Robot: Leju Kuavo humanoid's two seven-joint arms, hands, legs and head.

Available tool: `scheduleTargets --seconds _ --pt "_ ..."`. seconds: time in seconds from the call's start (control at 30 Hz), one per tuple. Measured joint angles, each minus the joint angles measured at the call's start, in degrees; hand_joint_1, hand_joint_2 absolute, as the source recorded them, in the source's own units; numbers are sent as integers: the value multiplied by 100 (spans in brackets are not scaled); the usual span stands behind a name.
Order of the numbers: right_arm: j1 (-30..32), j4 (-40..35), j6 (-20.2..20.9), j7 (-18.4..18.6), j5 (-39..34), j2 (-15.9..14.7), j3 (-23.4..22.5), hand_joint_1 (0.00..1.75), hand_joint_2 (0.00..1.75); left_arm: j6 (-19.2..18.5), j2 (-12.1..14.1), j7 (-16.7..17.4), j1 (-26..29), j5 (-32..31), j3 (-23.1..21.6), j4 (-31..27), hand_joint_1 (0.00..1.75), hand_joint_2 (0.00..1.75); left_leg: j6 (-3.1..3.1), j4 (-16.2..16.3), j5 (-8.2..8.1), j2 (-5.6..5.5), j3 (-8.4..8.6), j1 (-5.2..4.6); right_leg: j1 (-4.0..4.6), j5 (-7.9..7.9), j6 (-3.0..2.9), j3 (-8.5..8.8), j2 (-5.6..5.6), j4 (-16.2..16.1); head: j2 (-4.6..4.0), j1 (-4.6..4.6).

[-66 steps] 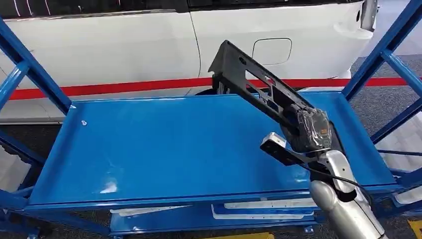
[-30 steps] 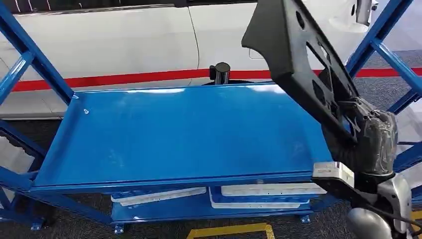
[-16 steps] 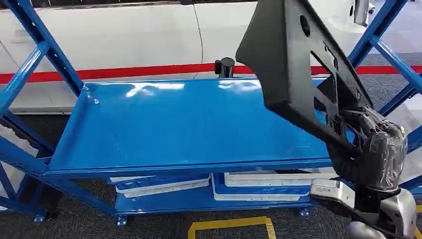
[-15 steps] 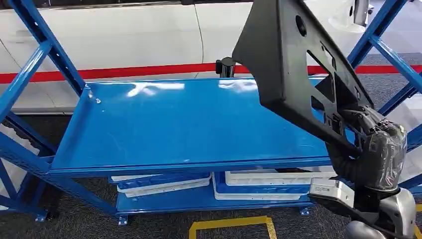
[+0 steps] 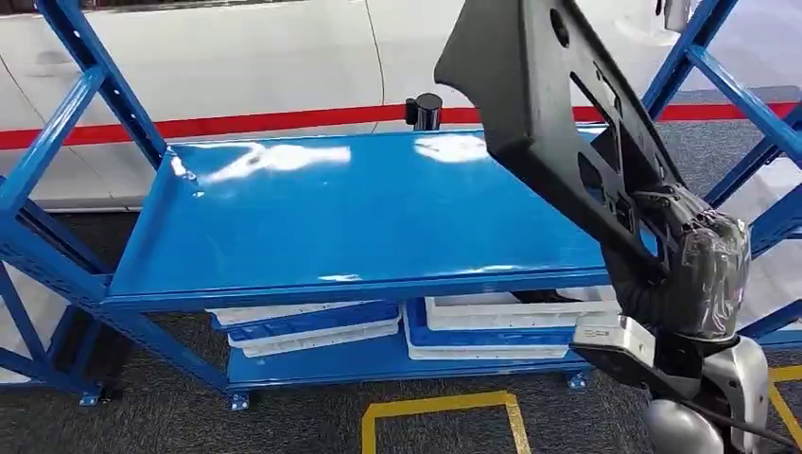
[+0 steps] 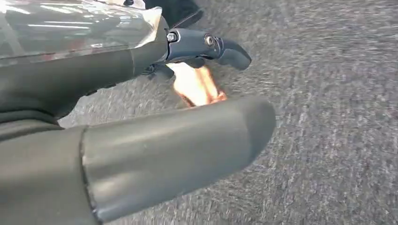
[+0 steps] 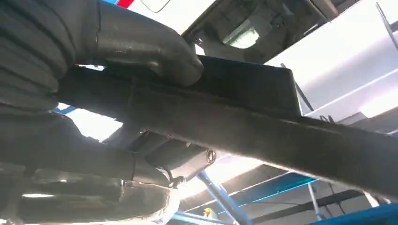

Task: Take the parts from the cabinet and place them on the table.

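Your right robot hand [image 5: 705, 274] is up at the right of the head view, fingers wrapped around the low end of the part [image 5: 558, 113], a long black panel with cut-outs. The part is held in the air, tilted, its broad end rising up and to the left, above the right end of the blue shelf [image 5: 359, 213] and not touching it. From the right wrist view you get the thumb [image 7: 150, 47] lying across the top of the part [image 7: 263, 122] and the darker fingers [image 7: 178, 161] curled beneath, so that's a firm hold.

Your left robot hand [image 6: 141, 117] hangs over grey carpet [image 6: 328, 117]; thumb [image 6: 178, 145] and a dark finger [image 6: 211, 47] are apart with nothing between them, so it's empty and open.

Ahead of you the rack's top shelf shines under the lights. On the lower shelf [image 5: 378, 364] lie white and blue trays [image 5: 312, 326], two stacks side by side. Beyond the rack stands a white car [image 5: 236, 66] with a red barrier belt stretched in front of it, and a dark post [image 5: 426, 112] at the far edge. Yellow tape [image 5: 440, 407] marks the near floor.
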Motion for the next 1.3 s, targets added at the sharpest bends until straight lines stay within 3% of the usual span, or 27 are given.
scheduleTargets --seconds 0.07,0.13,0.17,0.23,0.3,0.33,0.37,0.47,0.5,0.53,0.6,0.63,0.67,0.7,0.73,0.8,0.83,0.87,0.97,1.0,1.03,1.07,1.13,1.17,1.2,1.23,1.3 --pt "-86 59 7 -4 9 103 53 152 175 70 -20 83 2 57 52 0 0 0 -81 610 -545 2 -239 45 15 76 -126 -101 -12 0 0 -15" --pt "-162 142 26 -18 33 218 140 152 175 111 -28 153 15 94 102 0 0 0 -167 1542 -997 3 -574 99 24 164 -119 -220 -16 6 0 -20" --pt "-193 192 46 -22 44 266 161 152 175 135 -35 175 19 100 122 0 0 0 -197 1724 -1002 5 -607 129 22 200 -99 -264 -16 8 0 -20" --pt "-256 282 63 -22 46 339 188 152 175 177 -39 192 23 111 153 0 0 0 -250 1281 -676 14 -270 199 -14 254 -52 -350 -17 41 0 -22" --pt "-352 347 74 -22 63 384 210 152 175 194 -41 192 22 144 194 -15 0 0 -312 265 -326 19 366 268 -45 269 -19 -431 -18 138 0 -22" --pt "-401 367 79 -22 72 395 219 152 175 194 -52 192 12 157 210 -22 0 0 -331 -31 -466 0 554 267 -23 275 6 -502 -24 182 0 -30" --pt "-446 395 85 -18 76 406 221 152 175 199 -50 197 18 164 221 -35 0 0 -228 12 -369 -41 475 225 11 298 65 -531 -23 210 0 -26" --pt "-520 485 125 -24 39 415 229 152 175 205 -55 203 15 177 232 -44 0 0 -109 18 -333 -34 361 185 -2 406 221 -595 -19 179 0 -22" --pt "-556 527 125 -24 22 413 225 152 175 208 -59 203 16 177 240 -44 0 0 8 -37 -248 -8 318 222 -3 377 261 -650 -21 230 0 -13" --pt "-583 561 125 -26 15 415 223 152 175 210 -72 203 11 177 255 -46 0 0 70 -41 -206 1 263 197 -6 203 213 -764 -6 380 0 -15" --pt "-626 614 125 -26 9 415 221 152 175 223 -61 203 12 177 271 -52 0 0 134 -37 -120 13 146 181 -9 -286 108 -1052 1 1146 0 -7" --pt "-632 647 127 -26 9 415 221 152 175 227 -61 203 15 177 275 -52 0 0 145 -32 -65 15 71 162 -6 -530 99 -1239 4 1705 0 -9" --pt "-629 673 127 -26 9 415 221 152 175 227 -63 203 15 177 280 -52 0 0 149 -29 -21 16 11 144 -7 -639 120 -1318 4 2030 0 -4" --pt "-630 697 127 -26 9 415 223 152 175 229 -70 203 15 177 284 -52 0 0 146 -29 22 14 -44 135 -7 -625 157 -1263 4 2071 0 -9" --pt "-636 719 127 -26 9 415 223 152 175 229 -70 203 15 177 293 -52 0 0 139 -24 65 13 -91 132 -5 -520 204 -1059 3 1824 0 -9" --pt "-674 739 131 -24 -18 415 219 152 175 229 -72 197 15 166 302 -52 0 0 104 -22 137 5 -157 132 -4 -185 270 -337 3 708 0 -7" --pt "-711 745 142 -22 -59 411 212 152 175 229 -72 183 14 157 301 -52 0 0 76 -16 169 6 -167 132 3 -181 228 -8 3 189 0 -7" --pt "-741 761 160 -15 -112 404 199 152 175 229 -72 179 13 151 299 -52 0 0 31 -19 207 1 -196 108 71 -204 187 99 10 58 0 -13" --pt "-719 793 177 -28 -302 356 74 152 175 229 -68 177 16 129 299 -57 0 0 -69 -59 318 4 -189 114 114 -130 145 -48 17 88 0 -4" --pt "-707 811 177 -61 -339 352 50 152 175 234 -70 186 30 124 304 -57 0 0 -116 -66 339 0 -215 111 42 -59 60 -73 15 54 0 -4" --pt "-707 824 177 -92 -374 352 35 152 175 243 -72 197 37 140 310 -57 0 0 -134 22 197 3 -272 142 -23 -7 4 -97 3 54 0 -20" --pt "-697 839 175 -134 -405 352 28 152 175 262 -76 221 39 175 317 -57 0 0 -150 286 -128 13 -379 149 -11 41 -73 -142 -2 55 0 -26" --pt "-715 918 177 -219 -448 358 20 152 175 323 -85 249 38 258 356 -57 0 0 -206 1188 -741 6 -689 154 10 147 -109 -270 -2 64 0 -35" --pt "-750 1001 181 -256 -503 367 20 152 175 361 -92 264 39 308 382 -57 0 0 -227 1610 -891 8 -810 160 22 197 -109 -340 -1 73 0 -35" --pt "-792 1093 197 -284 -544 380 22 152 175 391 -103 273 39 352 407 -57 0 0 -235 1803 -888 8 -825 161 26 232 -93 -404 -1 85 0 -37" --pt "-839 1188 214 -308 -609 389 24 152 175 417 -116 277 38 406 436 -57 0 0 -234 1705 -782 11 -704 163 25 264 -80 -460 -1 102 0 -37" --pt "-1000 1395 221 -383 -737 398 37 152 175 498 -131 280 34 490 507 -57 0 0 -224 777 -421 16 -56 174 14 299 -29 -553 0 160 0 -37"
